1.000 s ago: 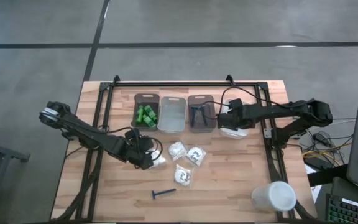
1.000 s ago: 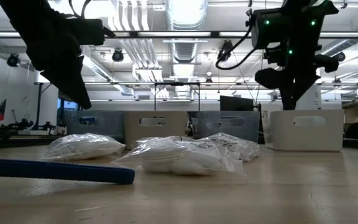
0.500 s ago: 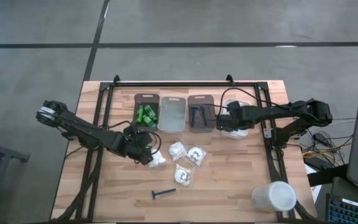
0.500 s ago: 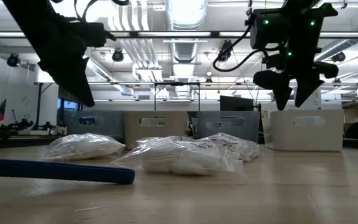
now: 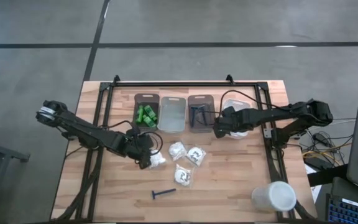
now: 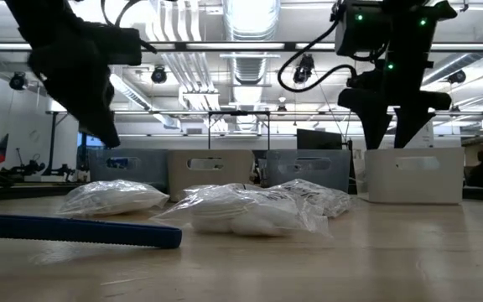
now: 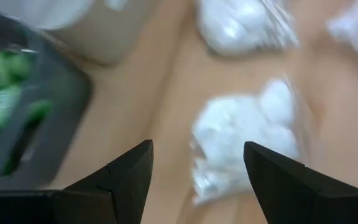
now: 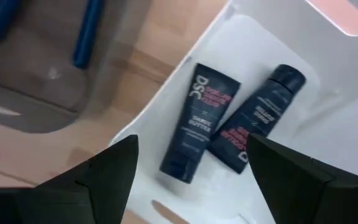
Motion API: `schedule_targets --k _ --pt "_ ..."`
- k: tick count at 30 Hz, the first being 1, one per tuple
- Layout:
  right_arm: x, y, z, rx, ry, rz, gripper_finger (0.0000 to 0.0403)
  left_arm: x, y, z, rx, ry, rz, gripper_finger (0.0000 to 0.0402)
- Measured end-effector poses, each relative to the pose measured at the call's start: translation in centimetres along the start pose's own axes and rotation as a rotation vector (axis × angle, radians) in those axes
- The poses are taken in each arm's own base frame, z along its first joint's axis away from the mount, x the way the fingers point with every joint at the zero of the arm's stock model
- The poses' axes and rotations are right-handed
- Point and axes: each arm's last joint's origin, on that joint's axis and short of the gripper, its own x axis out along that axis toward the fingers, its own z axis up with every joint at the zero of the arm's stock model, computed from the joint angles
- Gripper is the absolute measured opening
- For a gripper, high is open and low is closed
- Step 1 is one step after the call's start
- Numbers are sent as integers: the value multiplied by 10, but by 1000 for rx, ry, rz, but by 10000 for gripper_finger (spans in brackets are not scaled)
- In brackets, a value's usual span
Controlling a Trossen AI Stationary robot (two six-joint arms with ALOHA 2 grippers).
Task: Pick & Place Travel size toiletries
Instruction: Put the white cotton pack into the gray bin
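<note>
My left gripper [image 5: 143, 155] [image 7: 197, 149] is open and hovers above a white clear-wrapped packet [image 5: 156, 160] [image 7: 244, 140] [image 6: 111, 197] that lies flat on the table, touching nothing. Three more packets [image 5: 177, 149] [image 5: 196, 154] [image 5: 183, 176] lie to its right. A blue razor [image 5: 163, 193] [image 6: 74, 231] lies near the table's near edge. My right gripper [image 5: 219, 128] [image 8: 192, 140] [image 6: 388, 138] is open and empty above the near left corner of the white bin [image 5: 240, 104], where two black tubes [image 8: 197, 121] [image 8: 257, 118] lie. Green bottles [image 5: 145, 114] [image 7: 2, 87] fill the left grey bin.
Four bins stand in a row at the far side: grey with bottles [image 5: 146, 98], clear [image 5: 172, 115], grey with blue razors [image 5: 201, 99] [image 8: 86, 28], and the white one. A large white cup [image 5: 273, 196] lies at the near right corner. A black frame rail [image 5: 179, 83] runs along the far edge.
My right gripper has opened: in the low view its fingers were together a second ago and now stand apart. It has also drifted a little toward the near edge and the left, off the middle of the white bin. The packets and razor have stayed put.
</note>
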Motion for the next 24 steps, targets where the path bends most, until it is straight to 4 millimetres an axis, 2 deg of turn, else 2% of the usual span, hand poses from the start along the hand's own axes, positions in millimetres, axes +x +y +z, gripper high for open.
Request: schedule_targets --k 4,11,20,24 --pt "-3 5 -5 -18 -11 29 306 4 0 -8 65 80 -72 255" --pt "-11 8 -13 -54 -24 68 325 17 5 -24 78 116 -66 255" --pt "-32 0 -15 -42 -104 141 355 30 1 -24 77 -24 -157 255" --pt "-42 -8 -11 4 -152 174 363 35 6 -24 62 -38 -154 255"
